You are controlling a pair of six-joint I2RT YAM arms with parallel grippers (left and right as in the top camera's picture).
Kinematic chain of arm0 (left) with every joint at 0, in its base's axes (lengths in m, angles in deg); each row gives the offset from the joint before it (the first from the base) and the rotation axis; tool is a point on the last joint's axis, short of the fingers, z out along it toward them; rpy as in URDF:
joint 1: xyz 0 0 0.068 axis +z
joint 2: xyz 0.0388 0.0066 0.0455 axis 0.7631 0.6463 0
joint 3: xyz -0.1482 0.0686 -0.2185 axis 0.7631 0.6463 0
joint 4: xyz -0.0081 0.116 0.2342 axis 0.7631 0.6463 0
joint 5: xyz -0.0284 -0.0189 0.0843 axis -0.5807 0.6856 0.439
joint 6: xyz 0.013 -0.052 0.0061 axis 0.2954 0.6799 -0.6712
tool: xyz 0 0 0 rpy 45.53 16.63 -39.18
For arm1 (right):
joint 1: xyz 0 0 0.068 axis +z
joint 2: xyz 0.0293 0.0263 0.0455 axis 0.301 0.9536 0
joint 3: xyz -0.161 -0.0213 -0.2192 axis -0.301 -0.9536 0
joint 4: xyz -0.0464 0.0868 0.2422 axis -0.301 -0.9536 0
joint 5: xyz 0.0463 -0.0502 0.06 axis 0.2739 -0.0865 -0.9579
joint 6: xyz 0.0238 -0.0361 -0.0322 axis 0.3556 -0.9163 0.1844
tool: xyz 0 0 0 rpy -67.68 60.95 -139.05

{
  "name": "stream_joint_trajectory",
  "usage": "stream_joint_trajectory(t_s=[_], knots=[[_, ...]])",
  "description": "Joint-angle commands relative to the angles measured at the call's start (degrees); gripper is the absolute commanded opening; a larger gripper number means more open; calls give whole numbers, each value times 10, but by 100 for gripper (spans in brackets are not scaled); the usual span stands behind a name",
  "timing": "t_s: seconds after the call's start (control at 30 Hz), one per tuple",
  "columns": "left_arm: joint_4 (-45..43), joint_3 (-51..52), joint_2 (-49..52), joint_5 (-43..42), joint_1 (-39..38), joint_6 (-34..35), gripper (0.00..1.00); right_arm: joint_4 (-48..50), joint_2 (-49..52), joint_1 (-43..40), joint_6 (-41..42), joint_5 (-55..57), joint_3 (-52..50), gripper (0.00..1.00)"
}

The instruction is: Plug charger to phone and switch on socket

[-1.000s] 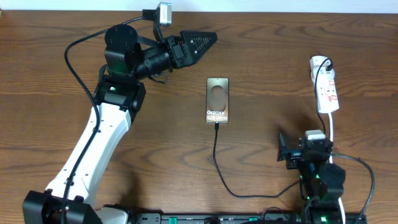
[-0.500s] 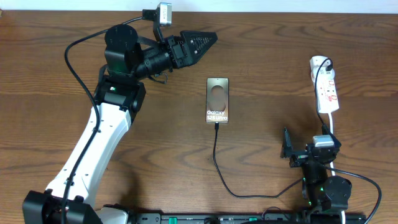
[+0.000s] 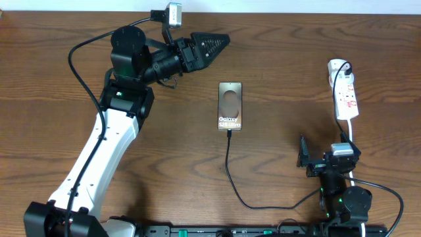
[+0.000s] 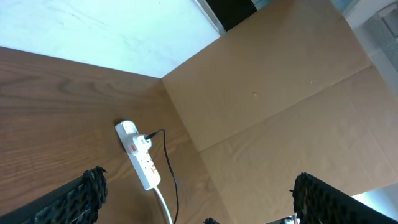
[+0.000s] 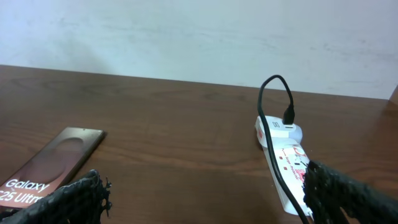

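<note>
The phone (image 3: 230,105) lay flat and face up near the middle of the table (image 3: 283,59). The charger (image 3: 227,164) met the phone's near short edge, curved away toward the front, and was plugged into the far end of the socket (image 3: 346,99) at the table's right side. The left gripper (image 4: 199,177) hung over the far middle with its fingers spread, holding nothing. The right gripper (image 5: 202,177) was low at the front right, also spread and empty.

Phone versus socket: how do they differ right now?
The phone is a dark bronze slab mid-table; the socket is a longer, narrower white strip at the right side. The cable meets the phone's near end but the socket's far end. Both lie flat, pointing away from the robot.
</note>
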Motion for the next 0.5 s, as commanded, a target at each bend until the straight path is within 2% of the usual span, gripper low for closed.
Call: stream_joint_trajectory(t_s=[0.0,0.33,0.47], knots=[[-4,-7,-3,-3,2,-10,97,-1,-4,12,-3,-1,-3,99],[-2,-7,-3,-4,2,-10,97,-1,-4,12,-3,-1,-3,99],[53,-7,-3,-3,10,-10,97,-1,-4,12,-3,-1,-3,99]])
